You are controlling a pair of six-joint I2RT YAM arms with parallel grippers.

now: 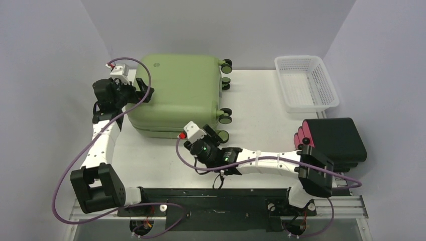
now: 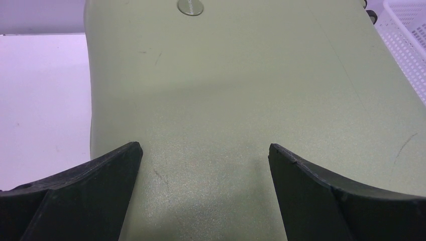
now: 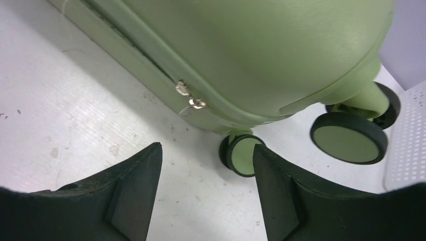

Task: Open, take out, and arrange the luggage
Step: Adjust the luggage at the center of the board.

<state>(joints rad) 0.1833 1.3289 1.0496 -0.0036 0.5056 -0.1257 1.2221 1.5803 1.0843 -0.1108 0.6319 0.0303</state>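
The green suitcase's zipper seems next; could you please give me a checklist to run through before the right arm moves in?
1. Suitcase lying flat on the table, shut: ok.
2. Zipper pulls in sight on the near seam: ok.
3. Right end effector open and empty, facing the pulls: ok.
4. Left end effector open over the shell, gripping nothing: ok.
5. Left end effector pressing the shell down: cannot tell.
6. Near wheel clear of the approach: cannot tell.
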